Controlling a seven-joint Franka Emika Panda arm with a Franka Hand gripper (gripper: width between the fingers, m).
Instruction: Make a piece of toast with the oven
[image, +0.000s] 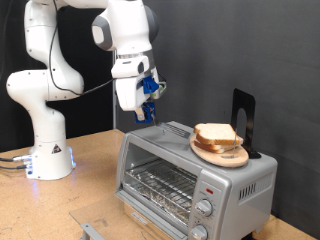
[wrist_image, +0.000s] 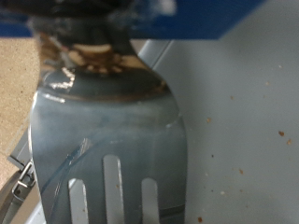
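Toast-to-be, a square slice of pale white bread with a light-brown crust (image: 214, 134), lies on a round wooden board (image: 222, 153) on the roof of the small boxy silver toaster oven (image: 195, 176), towards the exterior view's right end of that roof; a second like slice seems to lie under or against it, though the stack is too small to separate with certainty. The oven stands on the light wooden worktop (image: 90, 175), its glass door lowered open and the wire rack showing inside. The pincer (image: 150, 104) hangs above the oven's other end, so the bread lies to the exterior view's right of it and a little lower, well apart. In the wrist view a slotted metal spatula (wrist_image: 107, 131) fills the picture, its handle running up into the pincer and its flat blade reaching out along the fingers; the fingers themselves are hidden, so I judge rather than see that they are clamped on the handle. The blade's long axis continues the hand's own line
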